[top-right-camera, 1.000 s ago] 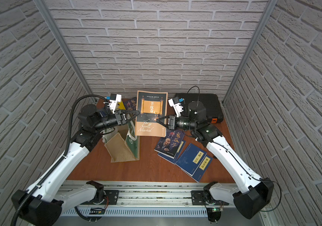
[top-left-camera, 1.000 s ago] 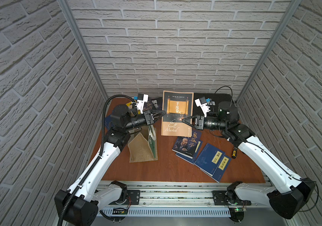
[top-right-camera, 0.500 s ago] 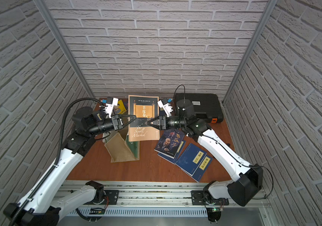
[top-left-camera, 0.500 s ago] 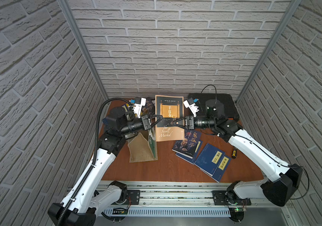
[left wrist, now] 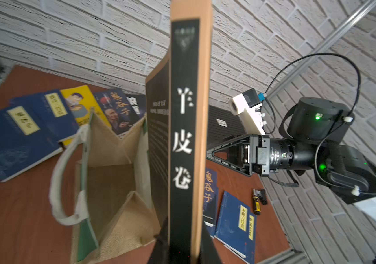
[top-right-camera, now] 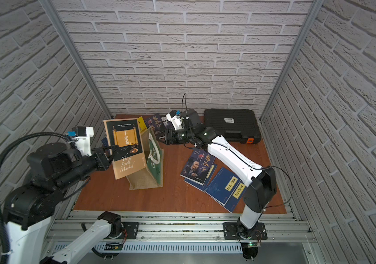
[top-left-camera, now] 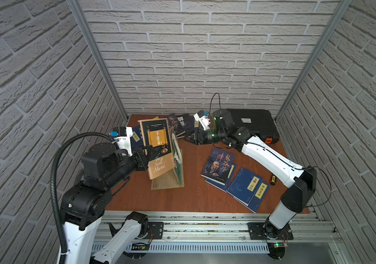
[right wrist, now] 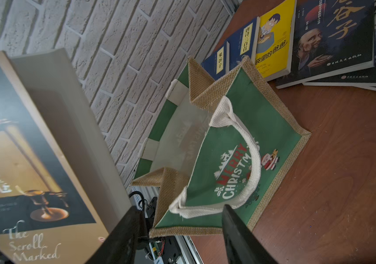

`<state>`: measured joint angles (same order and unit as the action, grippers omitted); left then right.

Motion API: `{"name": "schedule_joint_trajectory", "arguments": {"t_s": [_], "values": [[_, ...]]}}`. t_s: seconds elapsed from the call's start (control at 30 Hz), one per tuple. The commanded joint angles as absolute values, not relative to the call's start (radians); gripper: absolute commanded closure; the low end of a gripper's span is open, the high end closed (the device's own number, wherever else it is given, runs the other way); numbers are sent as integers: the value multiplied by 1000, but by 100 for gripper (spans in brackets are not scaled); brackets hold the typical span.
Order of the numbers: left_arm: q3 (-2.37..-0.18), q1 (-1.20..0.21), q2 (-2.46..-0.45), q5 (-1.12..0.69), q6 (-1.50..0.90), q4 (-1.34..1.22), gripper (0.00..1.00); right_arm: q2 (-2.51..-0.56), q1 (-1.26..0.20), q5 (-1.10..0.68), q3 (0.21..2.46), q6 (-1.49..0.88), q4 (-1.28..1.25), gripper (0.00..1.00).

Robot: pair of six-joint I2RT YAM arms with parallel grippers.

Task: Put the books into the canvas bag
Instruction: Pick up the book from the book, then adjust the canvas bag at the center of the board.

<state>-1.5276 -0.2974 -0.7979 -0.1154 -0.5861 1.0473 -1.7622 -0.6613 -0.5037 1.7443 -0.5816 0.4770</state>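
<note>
Starting at my left: a few navy books (left wrist: 17,137) lie flat at the back corner of the bench (top-left-camera: 182,196). The left pincer (top-left-camera: 146,153) is clamped on the spine edge of the Scroll Marked book (top-left-camera: 157,146) and holds it upright and slightly tilted, high beside the canvas bag (top-left-camera: 171,180). The bag stands open on the bench, but its burlap gussets fold inward, so the mouth is narrow. From the top views I cannot tell whether the book's lower edge is over the mouth or just outside the near green panel. I judge this to be the insertion step. To do it well I would turn the book parallel to the green panels, centre it between them clear of the rope handle (right wrist: 248,160), then lower it slowly — releasing only once it rests inside. The right pincer (top-left-camera: 188,139) hovers just beyond the bag, jaws apart and holding nothing — it could steady the far panel so the bag does not tip. More books (top-left-camera: 219,165) lie to the right, with the black case (top-left-camera: 251,123) behind them.
</note>
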Motion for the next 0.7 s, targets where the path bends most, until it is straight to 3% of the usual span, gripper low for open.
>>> {"name": "schedule_joint_trajectory", "arguments": {"t_s": [0.0, 0.3, 0.47, 0.57, 0.67], "values": [[-1605, -293, -823, 49, -511, 1089, 100, -1828, -715, -396, 1857, -529, 562, 41], [-1700, -292, -969, 47, -458, 1013, 100, -2038, -805, -271, 2112, -454, 753, 37], [-1710, -291, -1060, 19, -435, 928, 100, -2071, -810, -182, 2127, -446, 820, 39], [-1705, -291, -1107, 1, -427, 897, 100, -2071, -811, -169, 2107, -442, 823, 48], [-1685, -291, -1136, 3, -414, 885, 100, -2064, -811, -181, 2082, -442, 807, 72]]}}
